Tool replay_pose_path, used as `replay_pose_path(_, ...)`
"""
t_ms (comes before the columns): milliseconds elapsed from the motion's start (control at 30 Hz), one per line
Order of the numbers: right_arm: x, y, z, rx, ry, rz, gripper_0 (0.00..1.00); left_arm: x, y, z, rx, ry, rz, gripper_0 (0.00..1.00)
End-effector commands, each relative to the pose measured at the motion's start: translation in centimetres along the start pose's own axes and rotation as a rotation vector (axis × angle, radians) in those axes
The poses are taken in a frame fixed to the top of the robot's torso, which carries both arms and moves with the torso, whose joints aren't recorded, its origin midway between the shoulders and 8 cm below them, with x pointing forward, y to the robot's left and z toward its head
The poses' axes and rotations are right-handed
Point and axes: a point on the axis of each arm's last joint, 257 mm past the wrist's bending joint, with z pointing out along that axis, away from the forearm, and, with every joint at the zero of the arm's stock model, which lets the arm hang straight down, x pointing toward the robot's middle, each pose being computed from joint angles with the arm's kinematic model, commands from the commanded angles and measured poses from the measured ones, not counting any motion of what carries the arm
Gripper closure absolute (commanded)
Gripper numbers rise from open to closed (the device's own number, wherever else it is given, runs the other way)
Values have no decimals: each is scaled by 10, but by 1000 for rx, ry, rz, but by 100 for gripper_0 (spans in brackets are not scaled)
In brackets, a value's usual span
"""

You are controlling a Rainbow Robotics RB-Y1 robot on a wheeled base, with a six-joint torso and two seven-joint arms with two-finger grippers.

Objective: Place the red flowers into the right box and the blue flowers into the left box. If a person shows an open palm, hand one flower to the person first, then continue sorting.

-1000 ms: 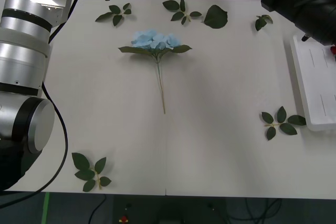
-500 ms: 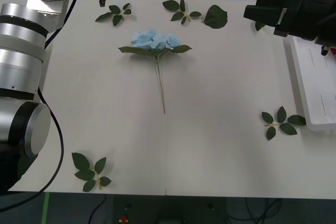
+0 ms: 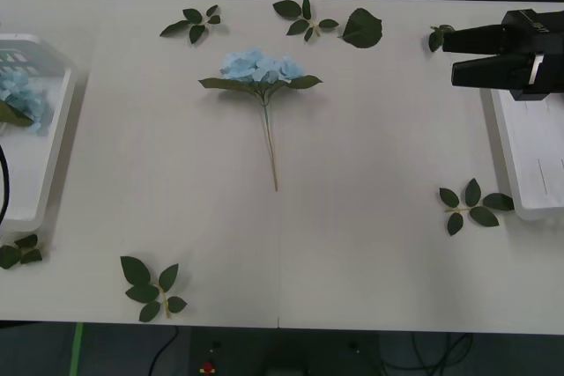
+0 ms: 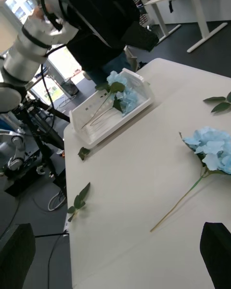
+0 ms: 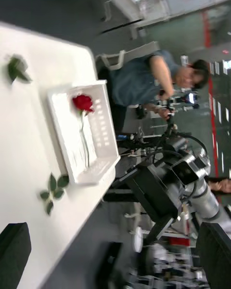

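Front view: one blue flower [image 3: 260,68] lies mid-desk [image 3: 352,244], head toward the far edge, stem running straight back toward the robot. Right claw [image 3: 451,57] hangs over the desk's right side just beside the right box [image 3: 529,209], black fingers parted wide, holding nothing. Left box [image 3: 40,182] at the left edge holds blue blooms [image 3: 18,94]; number unclear. Right wrist view shows two stems in that box [image 4: 103,113]. Left wrist view shows one red flower [image 5: 83,103] in the right box [image 5: 103,125], lengthwise; left claw [image 5: 115,250] spread wide, empty. Seven loose leaf sprigs [image 3: 150,288] scattered in the front view.
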Motion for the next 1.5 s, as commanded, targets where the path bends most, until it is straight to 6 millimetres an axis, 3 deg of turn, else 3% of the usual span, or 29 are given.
replay_pose_path(33, -26, 23, -7, -31, 33, -85, 0, 0, -23, -3, -158, 36, 42, 0)
replay_pose_path(367, -22, 47, 5, -90, 55, -108, 0, 55, 47, 44, -377, 1, -321, 0)
replay_pose_path(433, -21, 49, 5, -94, 59, -108, 0, 63, 71, 56, -401, -29, -411, 0)
replay_pose_path(700, -20, 45, 5, -85, 55, -100, 0, 68, 145, 76, -451, -156, -617, 0)
replay_pose_path(900, -21, 42, 4, -76, 52, -97, 0, 67, 202, 70, -560, -253, -700, 0)
replay_pose_path(967, -20, 41, 4, -77, 52, -95, 0, 59, 220, 66, -583, -312, -752, 0)
replay_pose_path(1167, -21, 39, 3, -71, 48, -91, 0, 36, 246, 64, -628, -417, -833, 0)
replay_pose_path(1333, -22, 38, 3, -70, 44, -88, 0, 40, 263, 60, -710, -399, -724, 0)
replay_pose_path(1500, -22, 38, 2, -70, 42, -86, 0, 51, 266, 60, -764, -319, -565, 0)
